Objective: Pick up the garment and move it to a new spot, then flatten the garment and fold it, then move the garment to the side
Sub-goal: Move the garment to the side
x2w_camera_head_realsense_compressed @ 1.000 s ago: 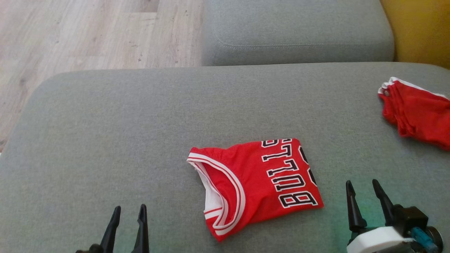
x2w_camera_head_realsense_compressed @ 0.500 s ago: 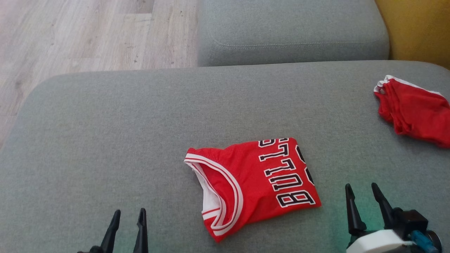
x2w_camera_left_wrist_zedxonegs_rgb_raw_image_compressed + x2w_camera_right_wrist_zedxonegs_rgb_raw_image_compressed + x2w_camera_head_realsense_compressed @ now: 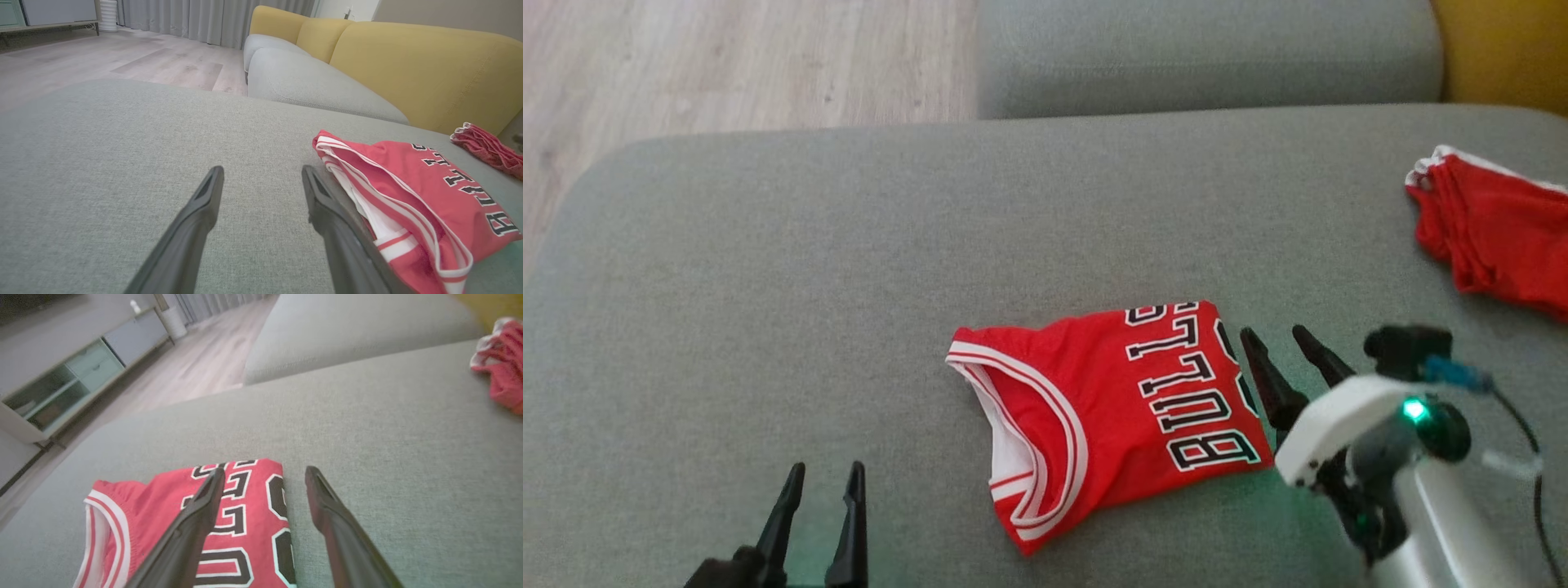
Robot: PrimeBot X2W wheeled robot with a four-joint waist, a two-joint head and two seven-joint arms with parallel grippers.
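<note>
left gripper (image 3: 826,470): nearest, low left in the head view. Fingers parted, nothing between them. Over bare cushion, near the jersey's trimmed opening but apart from it.
left wrist view: own fingers spread wide, and the jersey's white-trimmed edge lies just beside the right-hand finger (image 3: 322,200).
right gripper (image 3: 1272,332): low right in the head view, with a white wrist housing and a green light. Fingers parted, gripping nothing. Tips sit at the jersey's right edge, near its far corner.
right wrist view: one finger (image 3: 204,506) is over the lettered end of the jersey and the other over bare cushion, so they straddle the edge. Cannot tell if there's contact with the cloth.
jersey (image 3: 1111,408): red with white trim and black lettering, folded into a compact rectangle. Lies flat on the seat cushion, centre-near, between the two grippers. Trimmed opening faces the left gripper's side.
seat cushion (image 3: 768,286): gray fabric, wide, and carries everything here.
second red garment (image 3: 1494,237): bunched at the far right of the same cushion, well apart from the jersey.
far cushion (image 3: 1201,49): gray, beyond the seat cushion.
yellow backrest (image 3: 1511,49): far right corner.
floor (image 3: 727,65): pale wood planks, far left.
cabinet (image 3: 61,384): low unit across the floor, blurred.
</note>
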